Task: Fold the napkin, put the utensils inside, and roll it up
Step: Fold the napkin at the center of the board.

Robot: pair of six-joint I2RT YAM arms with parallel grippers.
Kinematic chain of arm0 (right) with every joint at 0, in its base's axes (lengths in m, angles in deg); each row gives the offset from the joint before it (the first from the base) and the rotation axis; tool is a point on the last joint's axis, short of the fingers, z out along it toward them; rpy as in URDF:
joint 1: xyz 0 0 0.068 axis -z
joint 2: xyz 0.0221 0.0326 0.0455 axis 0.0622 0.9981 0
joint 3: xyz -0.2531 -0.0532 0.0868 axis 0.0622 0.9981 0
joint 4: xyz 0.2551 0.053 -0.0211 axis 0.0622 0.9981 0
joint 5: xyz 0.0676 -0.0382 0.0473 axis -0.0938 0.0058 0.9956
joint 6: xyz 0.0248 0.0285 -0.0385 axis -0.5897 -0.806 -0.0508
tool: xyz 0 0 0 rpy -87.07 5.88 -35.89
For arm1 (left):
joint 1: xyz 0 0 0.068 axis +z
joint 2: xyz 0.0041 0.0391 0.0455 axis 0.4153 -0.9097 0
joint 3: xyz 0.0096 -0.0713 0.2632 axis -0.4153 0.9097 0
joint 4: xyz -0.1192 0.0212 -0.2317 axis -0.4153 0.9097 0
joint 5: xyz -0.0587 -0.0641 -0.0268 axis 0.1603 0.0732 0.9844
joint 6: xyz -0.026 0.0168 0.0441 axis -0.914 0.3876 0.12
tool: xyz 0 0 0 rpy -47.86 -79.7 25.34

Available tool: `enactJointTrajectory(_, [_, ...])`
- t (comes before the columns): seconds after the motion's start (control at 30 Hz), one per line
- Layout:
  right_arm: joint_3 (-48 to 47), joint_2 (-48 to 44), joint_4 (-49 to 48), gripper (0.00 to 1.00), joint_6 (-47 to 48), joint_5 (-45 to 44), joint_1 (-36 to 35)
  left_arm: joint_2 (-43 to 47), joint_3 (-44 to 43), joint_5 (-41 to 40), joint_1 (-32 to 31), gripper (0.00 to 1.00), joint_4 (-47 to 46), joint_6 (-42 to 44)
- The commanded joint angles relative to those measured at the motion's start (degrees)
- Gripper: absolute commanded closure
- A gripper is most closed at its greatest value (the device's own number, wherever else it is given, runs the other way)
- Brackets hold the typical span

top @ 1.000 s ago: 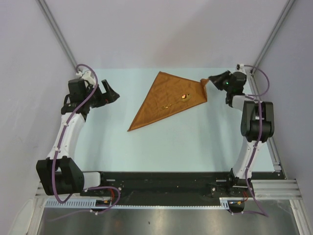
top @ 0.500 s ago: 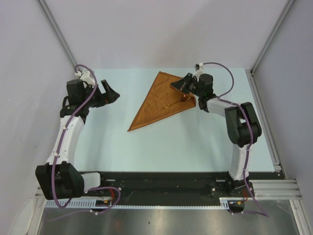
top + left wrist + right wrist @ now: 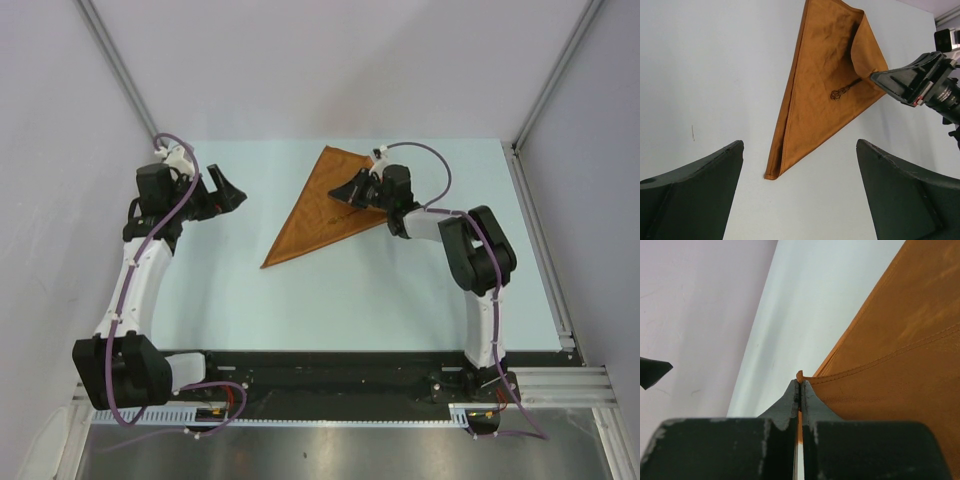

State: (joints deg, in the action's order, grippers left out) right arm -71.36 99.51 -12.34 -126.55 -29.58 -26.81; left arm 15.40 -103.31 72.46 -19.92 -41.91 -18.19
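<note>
The rust-orange napkin (image 3: 310,215) lies folded into a long triangle in the middle of the table. My right gripper (image 3: 347,190) is shut on the napkin's right corner and holds it lifted and folded leftward over the cloth. In the right wrist view the shut jaws (image 3: 800,385) pinch the hemmed corner of the napkin (image 3: 890,365). The gold spoon (image 3: 842,92) lies on the napkin (image 3: 810,100). Only its ornate handle shows; the flap covers its bowl. The top view shows the handle only faintly. My left gripper (image 3: 234,195) is open and empty, left of the napkin; its fingers (image 3: 695,190) frame the cloth's near tip.
Pale walls close in the table at the left, back and right. Metal rails (image 3: 545,250) run along the table's right edge and up the corners. The arm bases stand on a black strip (image 3: 320,375) at the near edge.
My right gripper has carried the napkin's right corner from the far right leftward across the cloth, covering the spoon's bowl. The left arm has not moved.
</note>
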Motion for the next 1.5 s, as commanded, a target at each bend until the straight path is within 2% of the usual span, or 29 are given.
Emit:
enactJointTrajectory(0.0, [-0.24,0.46,-1.94,1.0,0.13,0.71,-1.1,2.04,0.14,1.6,0.12,0.01,-1.88,-0.39])
enactJointTrajectory(0.87, [0.29,6.17,-2.21,1.0,-0.04,1.06,-5.14,1.6,0.67,2.91,0.04,0.01,-2.58,-1.18])
enactJointTrajectory(0.97, [1.08,5.56,-1.76,0.87,1.27,1.41,-5.23,1.6,0.67,3.0,0.04,0.01,-2.67,-1.18])
enactJointTrajectory(1.0, [1.78,5.21,-1.59,0.8,1.8,1.58,-5.23,1.6,0.67,2.91,0.12,0.01,-2.58,-1.18])
enactJointTrajectory(1.03, [2.04,4.08,-1.33,0.63,3.72,2.28,-5.32,1.6,0.67,3.0,0.12,0.01,-2.58,-1.18])
enactJointTrajectory(1.1, [2.57,2.49,0.68,0.53,6.36,3.25,-6.02,1.51,0.67,2.91,0.04,0.01,-2.58,-1.27])
enactJointTrajectory(1.23, [3.28,-1.99,4.64,0.46,15.32,3.43,-7.95,1.42,0.76,3.0,0.12,0.01,-2.75,-1.36])
enactJointTrajectory(1.27, [2.93,-3.39,6.13,0.45,20.65,3.0,-8.83,1.51,0.76,2.91,0.04,0.01,-2.67,-1.45])
enactJointTrajectory(1.47, [0.29,-5.16,16.85,0.43,38.87,-6.83,-17.96,1.6,0.76,2.48,0.04,0.01,-2.58,-1.27])
